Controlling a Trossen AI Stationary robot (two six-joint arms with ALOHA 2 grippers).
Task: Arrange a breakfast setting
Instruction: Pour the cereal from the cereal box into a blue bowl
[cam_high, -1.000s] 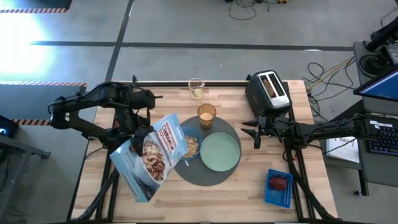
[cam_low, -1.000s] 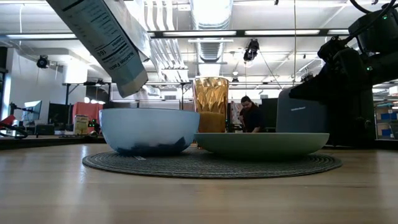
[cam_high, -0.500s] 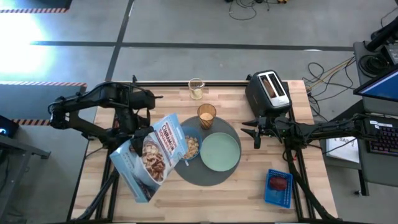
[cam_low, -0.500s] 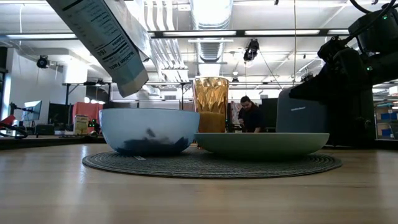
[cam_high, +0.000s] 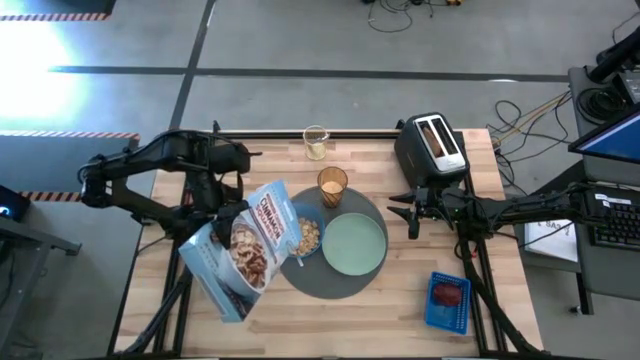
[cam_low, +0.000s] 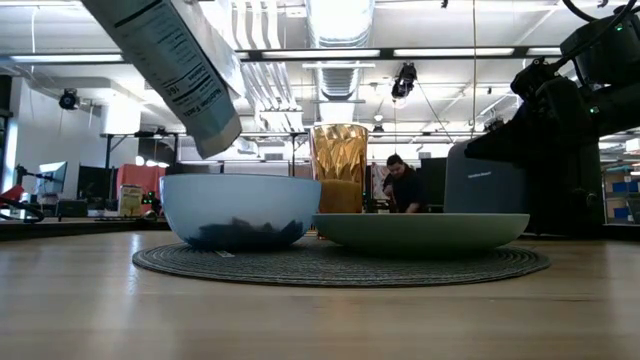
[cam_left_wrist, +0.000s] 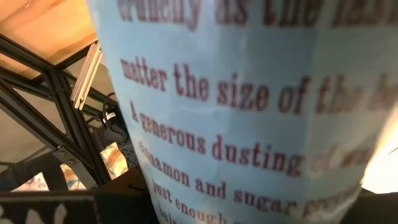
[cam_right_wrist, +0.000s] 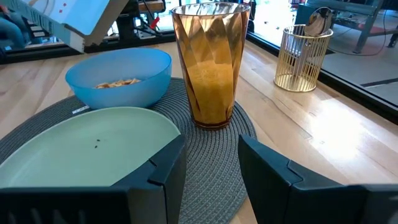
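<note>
A wooden desk stands on a grey floor, with a workshop room behind it. My left fingers are closed on a blue cereal box, which is tilted with its open end over the small blue bowl. The bowl holds brown cereal and sits on the left part of the round dark-grey mat in the middle of the desk. The pale-green plate lies just beside the bowl on the same mat, and the amber tumbler stands at the mat's far edge. My right fingers are open and hold nothing, near the mat's right side, in front of the toaster. The red fruit lies in a blue basket near the right front corner.
</note>
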